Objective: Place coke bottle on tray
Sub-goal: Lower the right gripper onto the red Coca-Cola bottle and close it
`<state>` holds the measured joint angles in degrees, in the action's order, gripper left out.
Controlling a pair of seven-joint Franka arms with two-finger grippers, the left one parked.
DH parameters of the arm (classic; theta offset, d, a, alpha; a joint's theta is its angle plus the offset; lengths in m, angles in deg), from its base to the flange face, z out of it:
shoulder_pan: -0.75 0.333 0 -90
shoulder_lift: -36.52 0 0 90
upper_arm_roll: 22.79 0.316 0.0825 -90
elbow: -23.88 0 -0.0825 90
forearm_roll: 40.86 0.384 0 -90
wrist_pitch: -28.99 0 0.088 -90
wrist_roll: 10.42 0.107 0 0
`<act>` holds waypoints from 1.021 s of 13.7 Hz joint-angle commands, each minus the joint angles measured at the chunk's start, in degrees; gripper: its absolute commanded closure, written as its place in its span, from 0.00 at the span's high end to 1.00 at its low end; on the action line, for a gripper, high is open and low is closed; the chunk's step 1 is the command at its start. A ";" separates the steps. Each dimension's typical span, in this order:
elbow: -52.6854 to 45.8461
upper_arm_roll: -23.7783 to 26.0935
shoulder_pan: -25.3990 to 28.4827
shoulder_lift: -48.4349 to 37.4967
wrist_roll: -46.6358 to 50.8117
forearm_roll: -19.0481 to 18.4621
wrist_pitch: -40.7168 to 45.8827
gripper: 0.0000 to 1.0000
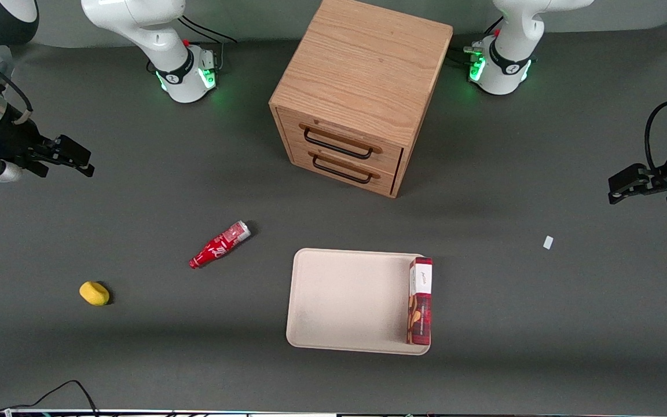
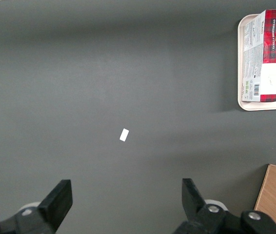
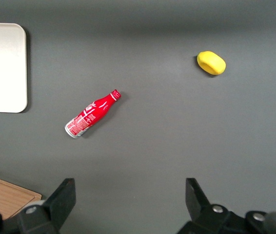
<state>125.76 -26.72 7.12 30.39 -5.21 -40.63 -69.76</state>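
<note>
**Coke bottle flat on the table, gripper well off it**

Coke bottle lies on its side on the dark table, off the tray, nothing touching it. The gripper hangs at the working arm's end of the table, farther from the front camera than the bottle and well apart from it. Jaws apart, nothing between them; the wrist view shows both fingers spread wide with bare table in the gap and the bottle clear of them.

Bottle look: slim, red, white script logo on the body. Narrow neck with red cap points toward the front camera and the working arm's end. Silvery-clear base end points toward the drawer cabinet.

Tray sits nearer the front camera than the cabinet, near the bottle but not touching it. A red-and-white box lies on the tray along the edge toward the parked arm. A yellow lump sits on the table nearer the camera than the bottle, further toward the working arm's end. A small white scrap lies toward the parked arm's end.
</note>
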 commanded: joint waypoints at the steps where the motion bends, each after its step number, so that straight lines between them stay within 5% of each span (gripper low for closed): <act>1: -1.95 0.24 0.30 1.12 -0.64 -0.93 2.15 1.00; 6: -2.66 2.42 0.74 5.15 8.04 0.03 2.16 1.00; 9: -2.30 5.94 0.74 11.29 22.34 2.58 -3.81 1.00; 14: -1.96 11.40 1.01 22.46 42.31 1.62 -13.29 1.00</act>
<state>125.42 -16.13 7.89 48.40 30.10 -39.14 -80.45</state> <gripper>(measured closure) 0.000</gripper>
